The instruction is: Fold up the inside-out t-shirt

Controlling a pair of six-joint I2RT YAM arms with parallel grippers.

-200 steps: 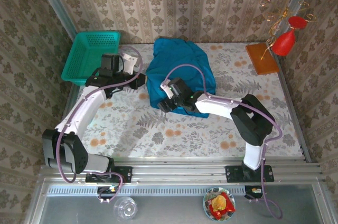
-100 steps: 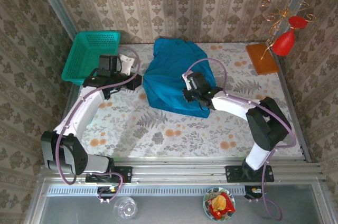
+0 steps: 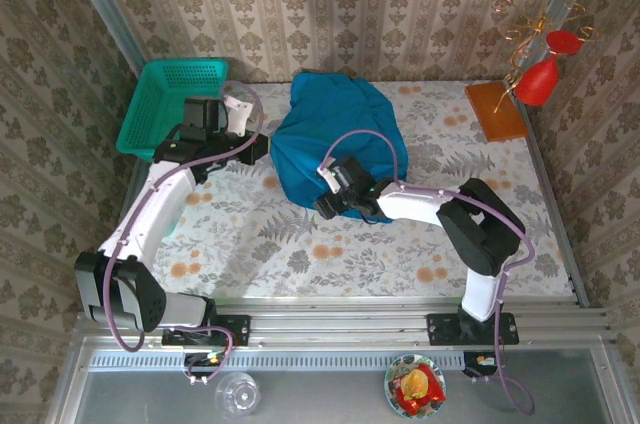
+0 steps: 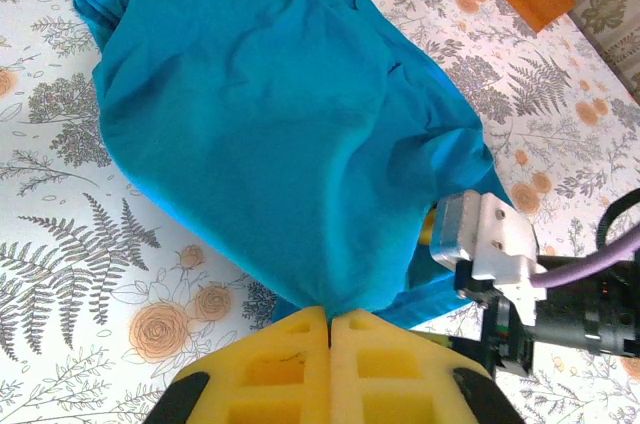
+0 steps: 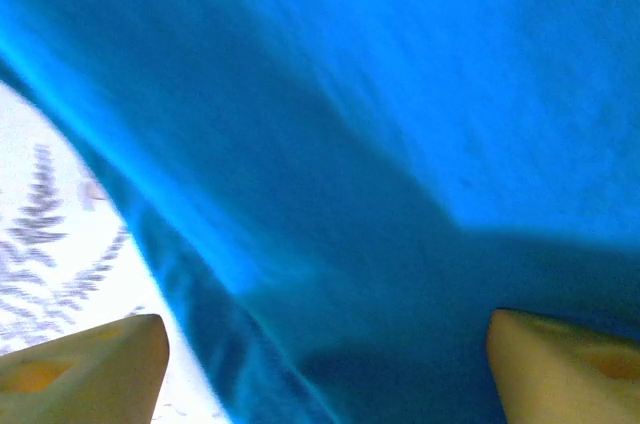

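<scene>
The blue-teal inside-out t-shirt [image 3: 340, 134] lies bunched in a heap at the middle back of the table. My left gripper [image 3: 264, 149] is at the heap's left edge. In the left wrist view its yellow pads [image 4: 290, 364] are shut on a pinch of the t-shirt [image 4: 270, 114], which stretches away from them. My right gripper [image 3: 328, 204] sits at the heap's near edge. Its fingertips [image 5: 90, 364] stand wide apart, open, with blue cloth [image 5: 350, 144] between and beyond them. The left wrist view also catches the right gripper [image 4: 490, 244] beside the hem.
A teal mesh basket [image 3: 170, 104] stands at the back left, just behind the left arm. An orange board [image 3: 495, 109] and a red ornament on a wire stand [image 3: 540, 74] are at the back right. The flowered tablecloth [image 3: 300, 244] lies bare in front.
The right gripper swung right along the shirt's near edge, then back left, closing briefly and opening again. The left gripper has drawn its pinch of cloth slightly left and back.
</scene>
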